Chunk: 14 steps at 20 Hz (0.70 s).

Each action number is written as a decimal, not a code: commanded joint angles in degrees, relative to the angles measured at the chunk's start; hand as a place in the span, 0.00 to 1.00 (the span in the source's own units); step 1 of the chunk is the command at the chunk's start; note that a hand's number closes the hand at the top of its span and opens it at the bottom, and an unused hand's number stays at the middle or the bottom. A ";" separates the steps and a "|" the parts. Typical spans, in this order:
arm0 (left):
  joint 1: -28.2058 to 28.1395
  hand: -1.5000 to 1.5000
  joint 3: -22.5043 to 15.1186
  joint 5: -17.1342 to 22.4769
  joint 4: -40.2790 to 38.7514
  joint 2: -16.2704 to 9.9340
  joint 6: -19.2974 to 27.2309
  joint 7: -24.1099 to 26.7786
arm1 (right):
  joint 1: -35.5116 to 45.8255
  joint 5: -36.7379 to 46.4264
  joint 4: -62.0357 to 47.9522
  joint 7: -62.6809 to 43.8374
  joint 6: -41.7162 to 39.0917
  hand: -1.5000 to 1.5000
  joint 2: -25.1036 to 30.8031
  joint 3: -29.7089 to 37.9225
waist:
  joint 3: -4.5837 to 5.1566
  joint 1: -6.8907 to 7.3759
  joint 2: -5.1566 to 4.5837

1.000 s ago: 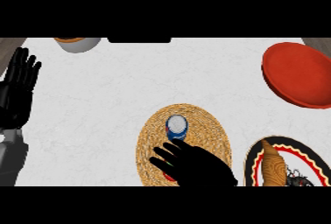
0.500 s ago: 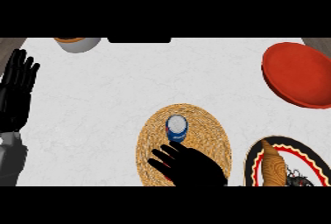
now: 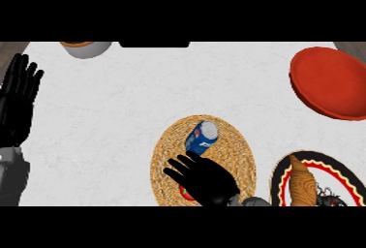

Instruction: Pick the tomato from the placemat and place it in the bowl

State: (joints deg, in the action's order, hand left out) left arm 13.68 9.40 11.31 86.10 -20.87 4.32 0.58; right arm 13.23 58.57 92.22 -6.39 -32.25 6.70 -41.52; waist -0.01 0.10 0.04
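A red tomato (image 3: 187, 193) lies on the near part of the round woven placemat (image 3: 236, 155); only a sliver of it shows at the left edge of my right hand (image 3: 207, 181). That hand hovers over it with fingers spread and fairly straight, open; whether it touches the tomato I cannot tell. The red bowl (image 3: 330, 81) sits at the far right of the counter, well away from the hand. My left hand (image 3: 17, 101) rests open at the left edge, fingers up.
A blue can (image 3: 202, 137) is tilted over on the placemat just beyond my right fingertips. A patterned plate (image 3: 340, 169) holding a brown pastry (image 3: 306, 184) sits right of the placemat. A small grey bowl (image 3: 85, 48) stands at the far left.
My right hand has stayed in about the same place over the placemat. The can has tilted over; the left hand and bowl have not moved.
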 commanded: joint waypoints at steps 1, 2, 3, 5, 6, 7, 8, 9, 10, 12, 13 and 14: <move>0.42 0.50 1.01 -0.24 1.30 0.20 -0.41 -1.46 | 0.45 2.98 -5.93 -0.77 1.45 0.00 -3.61 0.46 | 0.00 0.03 -0.03; -0.66 0.50 2.29 1.10 0.53 -0.93 -2.86 -1.12 | -2.18 3.64 -5.10 -0.73 3.05 0.00 -2.97 -0.58 | 0.01 -0.01 -0.02; 1.06 0.50 2.20 -0.48 -1.09 -0.06 -1.39 -0.06 | 1.87 2.34 -6.99 2.53 1.20 0.00 -2.37 3.94 | 0.01 -0.04 -0.06; -1.93 0.50 1.09 -1.29 -0.33 2.31 -1.65 3.16 | -0.06 5.54 -8.22 1.70 3.17 0.00 -2.63 0.59 | 0.01 -0.01 -0.05; -1.19 0.50 1.11 -1.82 0.00 2.38 -1.79 1.86 | -1.54 5.10 -3.49 2.89 1.46 0.00 -1.34 1.74 | 0.01 -0.11 -0.02; 3.68 0.50 2.38 -0.30 -5.21 1.09 -2.14 1.53 | 2.19 6.19 -12.82 6.22 8.31 1.00 -3.94 0.35 | 0.00 -0.08 -0.16; -0.05 0.50 1.51 -1.61 -0.21 2.17 -0.58 0.73 | -1.67 4.16 -0.64 5.57 3.35 1.00 -0.61 0.98 | 0.01 -0.18 0.01; 1.31 0.50 2.91 -0.91 -1.92 -0.07 -2.31 0.40 | 0.65 5.07 -7.71 9.06 9.26 1.00 -1.27 2.29 | 0.00 -0.02 -0.07; -3.00 0.50 1.39 -2.44 1.10 2.10 -1.11 1.97 | 1.14 6.17 -10.15 10.84 12.05 1.00 -0.77 2.27 | -0.01 0.21 -0.05; 0.53 0.50 2.32 -1.73 -2.28 1.92 -2.52 2.11 | -0.68 6.52 -9.03 11.85 11.91 1.00 -0.89 3.26 | 0.01 -0.11 -0.05; 0.01 0.50 1.21 -2.32 1.74 1.93 -0.98 -2.10 | 3.06 6.69 -13.26 12.91 13.86 1.00 -3.28 4.46 | -0.01 0.14 -0.05; -2.52 0.50 1.66 -1.72 3.03 3.08 -1.83 -0.14 | 0.40 7.51 -7.71 11.94 11.09 1.00 -2.17 3.28 | 0.00 0.02 0.00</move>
State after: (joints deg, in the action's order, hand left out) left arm 13.08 11.11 9.67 86.53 -19.05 2.74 0.74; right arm 14.24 64.19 84.44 3.62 -23.17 4.97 -38.45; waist 0.14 0.07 0.23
